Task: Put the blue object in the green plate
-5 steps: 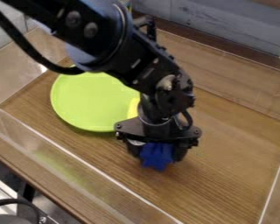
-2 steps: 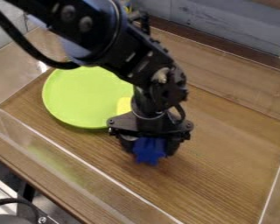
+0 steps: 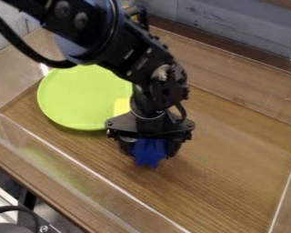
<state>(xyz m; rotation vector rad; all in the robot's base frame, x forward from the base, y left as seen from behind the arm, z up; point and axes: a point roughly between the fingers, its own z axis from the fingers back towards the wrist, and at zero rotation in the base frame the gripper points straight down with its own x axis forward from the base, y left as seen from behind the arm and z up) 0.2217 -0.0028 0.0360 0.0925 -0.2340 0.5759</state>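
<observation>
The green plate (image 3: 77,98) lies on the wooden table at the left. My gripper (image 3: 149,146) points down just off the plate's right rim. Its black fingers (image 3: 121,134) stand on both sides of the blue object (image 3: 148,153), shut on it. Only the object's lower end shows beneath the gripper, close over the table. The arm hides the plate's right edge.
A small yellow object (image 3: 119,108) peeks out at the plate's right rim, beside the wrist. Clear plastic walls (image 3: 39,146) run along the left and front of the table. A grey wall (image 3: 233,23) stands at the back. Bare wood (image 3: 233,155) stretches to the right.
My gripper has shifted left with the blue object between its fingers. The green plate has also slid a little to the left.
</observation>
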